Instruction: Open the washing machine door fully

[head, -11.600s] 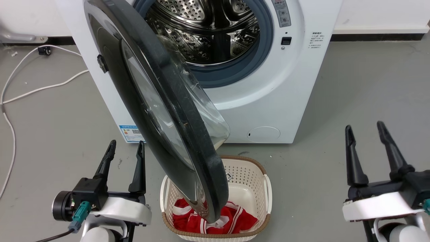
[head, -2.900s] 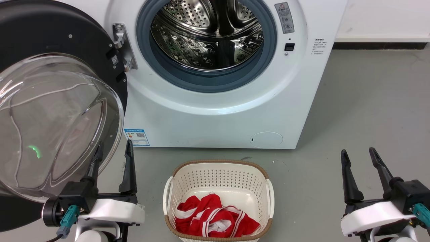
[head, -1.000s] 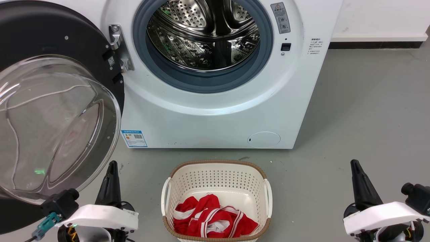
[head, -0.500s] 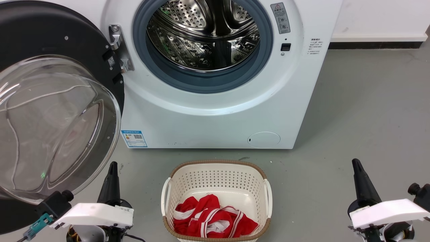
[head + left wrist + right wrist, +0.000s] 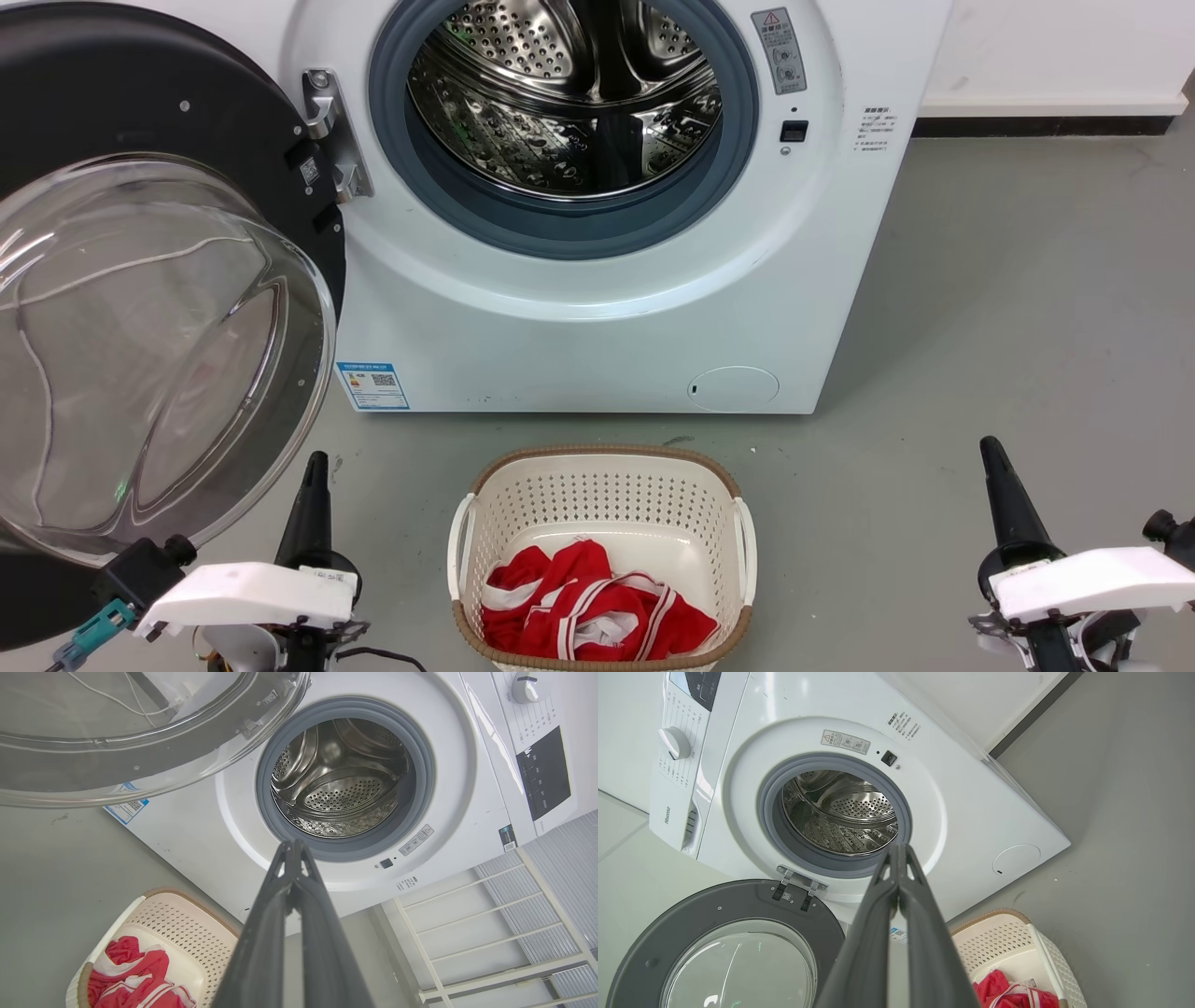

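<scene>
You can read one brand: the lettering (image 5: 667, 815) "Hisense" on the washing machine (image 5: 597, 327), near its dial. The grey label (image 5: 780, 51) right of the drum opening carries a warning triangle. Its small print, the black printed lines (image 5: 878, 121) further right and the blue label (image 5: 372, 385) with a QR code at the front's lower left corner are too small to read.

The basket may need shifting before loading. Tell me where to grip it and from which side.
Take the laundry basket by its white left handle, likely from above, with the left gripper opened first: that handle bows out from the rim on the gripper's side, and the red garment lies low, clear of it.
</scene>
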Robot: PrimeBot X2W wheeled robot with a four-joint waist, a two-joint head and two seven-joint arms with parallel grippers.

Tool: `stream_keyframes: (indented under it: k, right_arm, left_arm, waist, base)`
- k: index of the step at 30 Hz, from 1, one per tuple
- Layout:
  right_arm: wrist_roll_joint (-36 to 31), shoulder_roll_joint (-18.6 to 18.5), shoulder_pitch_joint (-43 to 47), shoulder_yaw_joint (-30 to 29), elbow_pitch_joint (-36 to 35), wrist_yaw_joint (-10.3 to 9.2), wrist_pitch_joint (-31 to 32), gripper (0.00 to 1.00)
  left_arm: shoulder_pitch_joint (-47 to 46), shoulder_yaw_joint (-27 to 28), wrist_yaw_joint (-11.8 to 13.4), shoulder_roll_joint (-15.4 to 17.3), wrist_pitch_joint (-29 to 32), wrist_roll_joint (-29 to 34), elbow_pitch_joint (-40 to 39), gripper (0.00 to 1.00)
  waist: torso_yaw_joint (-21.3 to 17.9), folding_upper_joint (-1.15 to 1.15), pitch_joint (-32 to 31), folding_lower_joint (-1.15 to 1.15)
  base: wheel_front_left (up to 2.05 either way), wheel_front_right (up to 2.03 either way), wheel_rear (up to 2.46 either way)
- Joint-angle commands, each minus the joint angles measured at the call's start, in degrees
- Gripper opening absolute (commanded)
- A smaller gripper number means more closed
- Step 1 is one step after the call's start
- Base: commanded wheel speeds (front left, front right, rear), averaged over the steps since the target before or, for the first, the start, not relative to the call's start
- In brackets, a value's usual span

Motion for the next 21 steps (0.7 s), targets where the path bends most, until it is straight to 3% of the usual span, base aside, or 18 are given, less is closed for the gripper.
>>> stream_keyframes:
  k: [1, 21]
  right_arm:
    - [1.7, -0.4, -1.2, -0.2, -0.3, 0.0, 0.3, 0.0]
    - [14.4, -0.4, -2.3, -0.9, 1.4, -0.01, 2.6, 0.0]
  left_arm:
    - [-1.6, 0.3, -0.4, 0.1, 0.4, -1.5, -0.3, 0.0]
    - [-1.9, 0.8, -0.8, 0.0, 3.5, -13.8, 0.7, 0.0]
  waist:
    - [0.0, 0.0, 0.0, 0.0]
    - [0.0, 0.0, -0.1, 0.0]
  base:
    - [0.0, 0.0, 0.0]
    - [0.0, 0.0, 0.0]
